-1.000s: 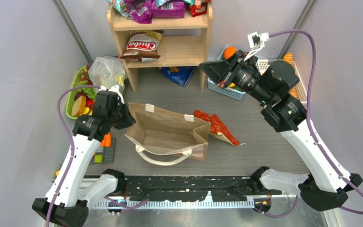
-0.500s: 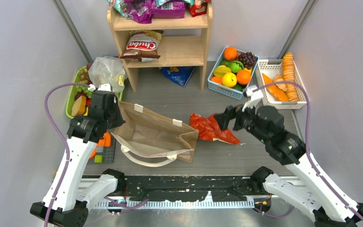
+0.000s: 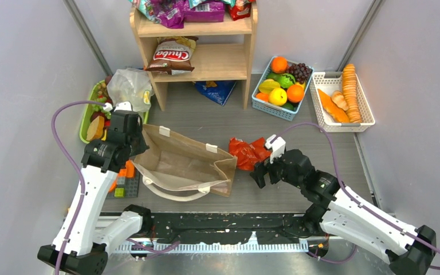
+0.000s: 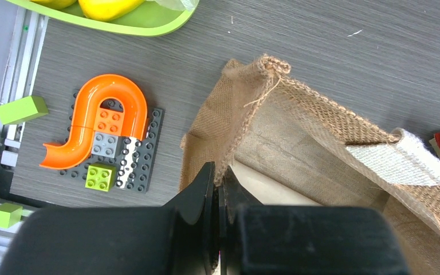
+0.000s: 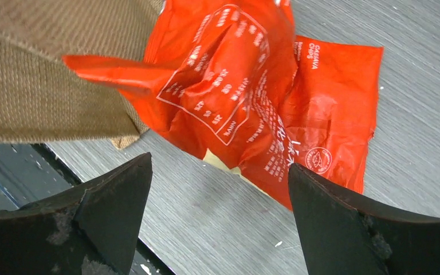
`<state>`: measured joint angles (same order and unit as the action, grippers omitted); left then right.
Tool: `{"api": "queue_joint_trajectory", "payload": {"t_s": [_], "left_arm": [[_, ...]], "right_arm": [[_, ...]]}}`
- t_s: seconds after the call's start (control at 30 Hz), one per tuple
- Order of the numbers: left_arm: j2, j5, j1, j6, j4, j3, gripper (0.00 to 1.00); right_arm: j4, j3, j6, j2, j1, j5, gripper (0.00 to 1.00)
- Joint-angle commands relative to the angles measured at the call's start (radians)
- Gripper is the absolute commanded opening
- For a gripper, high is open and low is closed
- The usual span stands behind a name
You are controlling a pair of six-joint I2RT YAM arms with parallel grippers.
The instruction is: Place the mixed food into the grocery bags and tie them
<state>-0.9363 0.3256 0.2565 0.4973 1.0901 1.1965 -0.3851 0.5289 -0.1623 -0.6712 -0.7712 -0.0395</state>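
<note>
The tan burlap tote (image 3: 183, 166) lies on the table with its mouth open and its white loop handle (image 3: 175, 195) at the front. My left gripper (image 3: 139, 150) is shut on the tote's left rim (image 4: 246, 114), the weave pinched between its fingertips (image 4: 217, 175). A red-orange snack packet (image 3: 246, 152) lies crumpled against the tote's right end (image 5: 46, 74). My right gripper (image 3: 258, 172) stands open just in front of this packet (image 5: 252, 86), low over the table, with nothing between its fingers (image 5: 219, 161). The clear plastic bag (image 3: 129, 85) sits at the back left.
A wooden shelf (image 3: 206, 63) holds more snack packets (image 3: 172, 54). Fruit fills a blue basket (image 3: 263, 106) at the back right, beside a white basket (image 3: 366, 114) of baked goods. A green basket (image 3: 85, 123) and a toy brick plate (image 4: 143, 166) lie left of the tote.
My right arm has swung down from the blue fruit basket to the table in front of the red-orange packet, and its jaws have opened. The left gripper has drawn the tote's rim slightly left.
</note>
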Motion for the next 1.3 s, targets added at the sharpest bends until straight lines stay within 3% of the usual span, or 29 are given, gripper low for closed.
{"api": "queue_joint_trajectory", "payload": {"t_s": [0.0, 0.5, 0.63, 0.67, 0.7, 0.77, 0.97, 1.0, 1.07, 1.13, 1.2, 1.27], "left_arm": [[0.002, 0.025, -0.011, 0.005, -0.037, 0.012, 0.0], [-0.001, -0.013, -0.01, -0.009, -0.046, 0.024, 0.0], [0.004, -0.022, -0.011, -0.008, -0.055, 0.018, 0.0], [0.005, -0.024, -0.011, -0.009, -0.056, 0.018, 0.0], [0.003, -0.027, -0.011, -0.009, -0.055, 0.018, 0.0], [0.0, -0.032, -0.011, -0.012, -0.057, 0.017, 0.0], [0.0, -0.032, -0.011, -0.016, -0.055, 0.022, 0.0], [-0.001, -0.028, -0.011, -0.016, -0.053, 0.026, 0.0], [-0.003, 0.003, -0.011, -0.007, -0.042, 0.033, 0.0], [-0.004, 0.074, -0.014, 0.014, -0.014, 0.051, 0.0], [-0.002, 0.142, -0.034, 0.031, 0.015, 0.075, 0.0], [-0.005, 0.197, -0.057, 0.04, 0.049, 0.097, 0.0]], "right_arm": [[0.187, -0.023, 0.136, -0.016, -0.046, -0.033, 0.96], [0.566, -0.041, 0.319, -0.217, -0.073, -0.089, 0.99], [0.542, 0.019, 0.335, -0.25, -0.073, -0.053, 0.73], [0.534, 0.029, 0.338, -0.254, -0.072, -0.031, 0.59], [0.526, 0.044, 0.33, -0.259, -0.072, -0.024, 0.38], [0.528, 0.055, 0.312, -0.26, -0.072, -0.016, 0.11], [0.504, 0.073, 0.276, -0.241, -0.071, -0.08, 0.05], [0.499, 0.075, 0.268, -0.234, -0.071, -0.092, 0.05], [0.479, 0.081, 0.26, -0.231, -0.071, -0.104, 0.19], [0.445, 0.094, 0.237, -0.24, -0.071, -0.117, 0.63], [0.409, 0.092, 0.193, -0.251, -0.07, -0.16, 0.87], [0.378, 0.083, 0.168, -0.261, -0.064, -0.182, 0.95]]}}
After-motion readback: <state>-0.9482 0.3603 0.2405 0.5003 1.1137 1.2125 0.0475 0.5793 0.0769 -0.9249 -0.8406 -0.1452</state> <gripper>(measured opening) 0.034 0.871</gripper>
